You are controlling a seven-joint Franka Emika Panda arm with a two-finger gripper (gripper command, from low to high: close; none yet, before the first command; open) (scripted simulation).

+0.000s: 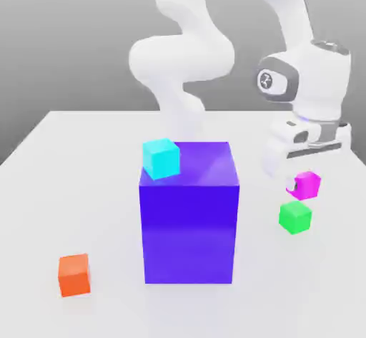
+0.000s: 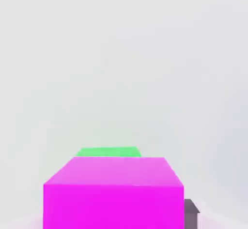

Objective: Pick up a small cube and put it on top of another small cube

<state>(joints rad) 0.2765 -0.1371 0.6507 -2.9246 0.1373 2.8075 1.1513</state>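
Magenta cube pinched in claw, lifted off white worktop, hanging just above green cube, small gap between them. Green cube rests on worktop at exterior view's right of big purple-blue block. Cyan cube sits on block's top, near its corner toward exterior view's left. Orange cube on worktop, well apart, low at exterior view's left. Hand view: magenta cube close up, green cube's top peeking just beyond it, dark fingertip against cube's side.
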